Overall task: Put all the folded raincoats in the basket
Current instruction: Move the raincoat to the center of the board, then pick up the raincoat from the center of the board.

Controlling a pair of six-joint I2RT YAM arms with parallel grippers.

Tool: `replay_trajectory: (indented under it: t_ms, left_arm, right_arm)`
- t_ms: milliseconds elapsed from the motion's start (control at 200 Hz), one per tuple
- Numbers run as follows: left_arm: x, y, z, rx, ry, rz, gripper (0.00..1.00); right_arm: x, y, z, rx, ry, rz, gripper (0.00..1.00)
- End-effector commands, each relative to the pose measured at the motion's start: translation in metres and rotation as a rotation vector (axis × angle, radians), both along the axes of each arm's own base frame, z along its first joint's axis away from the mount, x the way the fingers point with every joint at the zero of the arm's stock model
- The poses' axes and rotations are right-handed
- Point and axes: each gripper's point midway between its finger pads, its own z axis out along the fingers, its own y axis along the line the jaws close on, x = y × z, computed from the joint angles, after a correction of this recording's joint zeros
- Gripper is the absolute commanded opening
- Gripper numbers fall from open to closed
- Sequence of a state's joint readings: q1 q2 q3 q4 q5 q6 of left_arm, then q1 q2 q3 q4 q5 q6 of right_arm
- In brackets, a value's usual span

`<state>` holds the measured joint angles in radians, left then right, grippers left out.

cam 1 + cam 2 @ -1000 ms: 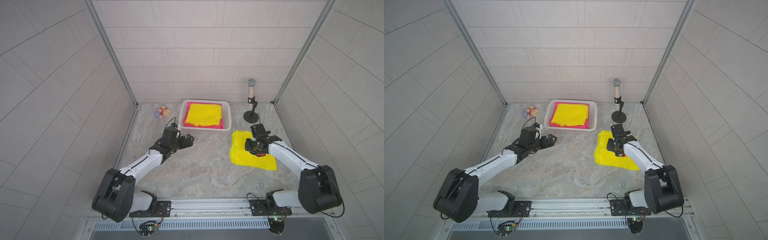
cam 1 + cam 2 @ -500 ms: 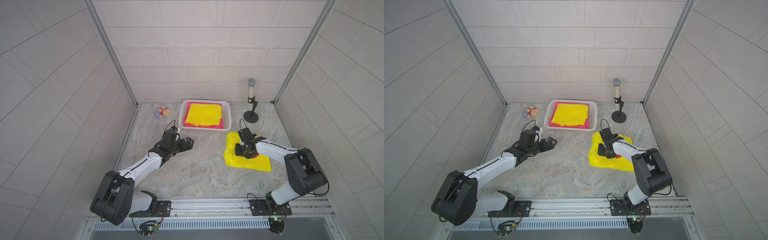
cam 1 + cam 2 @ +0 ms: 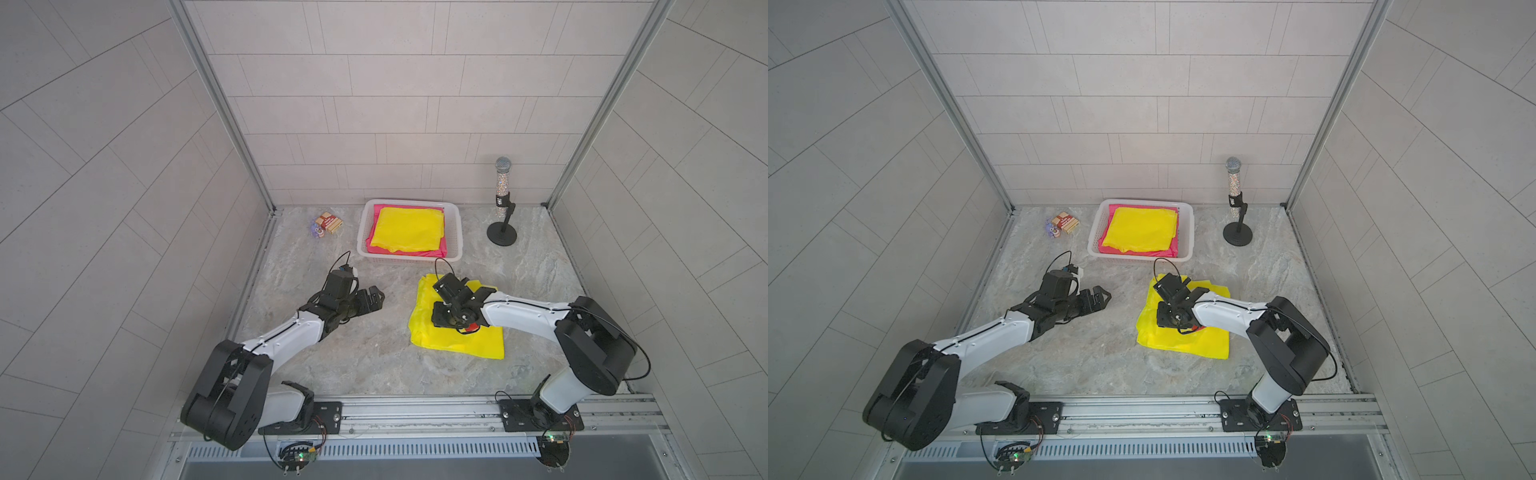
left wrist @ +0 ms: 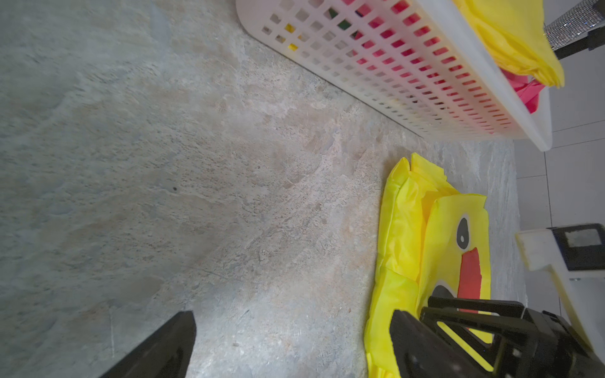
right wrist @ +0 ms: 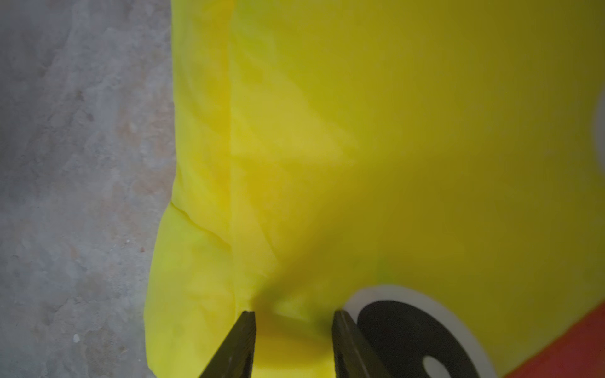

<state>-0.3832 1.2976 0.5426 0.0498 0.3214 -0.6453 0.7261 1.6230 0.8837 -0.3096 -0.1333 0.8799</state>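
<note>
Right wrist view looks straight down on the folded raincoat (image 5: 360, 147), bright yellow with a black printed eye and a red patch at the frame's edge. The right gripper (image 5: 293, 315) has both fingertips (image 5: 244, 330) pressed into the cloth. Its jaws are closed partway on a small ridge of fabric, and creases run in toward the pinch.

In both top views the folded raincoat (image 3: 457, 345) lies flat on the table (image 3: 374, 374), on the robot's side of the basket (image 3: 409, 261) and apart from it, not inside it. The right gripper (image 3: 451, 318) sits on the half of the raincoat towards the left arm.

The left gripper (image 3: 372, 297) hangs low over bare table, well to the left of the raincoat. In the left wrist view its jaws stand fully apart (image 4: 293, 317) with nothing between them.

A yellow garment (image 3: 407, 228) lies in the basket on top of a pink garment (image 3: 440, 252). A microphone (image 3: 502, 187) stands upright on its stand near the back right corner, and a small box (image 3: 330, 222) lies left of the basket
</note>
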Motion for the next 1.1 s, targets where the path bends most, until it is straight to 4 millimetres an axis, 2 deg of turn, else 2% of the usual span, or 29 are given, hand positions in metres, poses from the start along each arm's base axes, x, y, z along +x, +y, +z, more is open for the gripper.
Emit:
replay_trajectory:
  t_ms: [0, 90, 190, 275, 345, 455, 600, 720, 870, 885, 915, 1096]
  left_arm:
    - [-0.003, -0.001, 0.001, -0.021, -0.006, 0.008, 1.00]
    - [-0.003, -0.004, 0.004, -0.036, -0.022, 0.007, 1.00]
    - [-0.003, -0.008, 0.005, -0.046, -0.035, -0.007, 1.00]
    - [-0.001, -0.019, 0.007, -0.078, -0.043, -0.032, 1.00]
    - [-0.002, -0.037, 0.011, -0.118, -0.049, -0.088, 1.00]
    - [-0.004, -0.059, 0.012, -0.122, -0.050, -0.154, 1.00]
    - [0.002, -0.072, 0.011, -0.115, -0.050, -0.177, 1.00]
    - [0.005, -0.080, 0.009, -0.125, -0.056, -0.189, 1.00]
    - [0.007, -0.089, 0.002, -0.104, -0.031, -0.226, 1.00]
    - [0.008, -0.090, 0.002, -0.103, -0.029, -0.226, 1.00]
    - [0.007, -0.092, 0.000, -0.099, -0.023, -0.230, 1.00]
    - [0.001, -0.099, -0.012, -0.059, -0.008, -0.252, 1.00]
  right_arm:
    - [-0.003, 0.016, 0.001, 0.008, 0.009, -0.010, 0.44]
    - [-0.005, 0.019, 0.010, -0.014, -0.013, 0.018, 0.45]
    - [-0.003, 0.008, 0.032, -0.064, -0.071, 0.035, 0.52]
    - [-0.004, -0.013, 0.057, -0.110, -0.125, 0.024, 0.58]
    - [-0.005, -0.036, 0.077, -0.135, -0.171, -0.010, 0.64]
    - [-0.010, -0.076, 0.094, -0.134, -0.207, -0.075, 0.70]
    - [-0.021, -0.133, 0.085, -0.051, -0.146, -0.186, 0.71]
    - [-0.033, -0.160, 0.071, 0.035, -0.091, -0.245, 0.72]
    - [-0.041, -0.170, 0.057, 0.076, -0.040, -0.280, 0.73]
    - [-0.047, -0.172, 0.048, 0.069, -0.014, -0.283, 0.73]
    - [-0.049, -0.173, 0.043, 0.067, 0.002, -0.288, 0.74]
    - [-0.049, -0.175, 0.021, 0.063, 0.037, -0.302, 0.74]
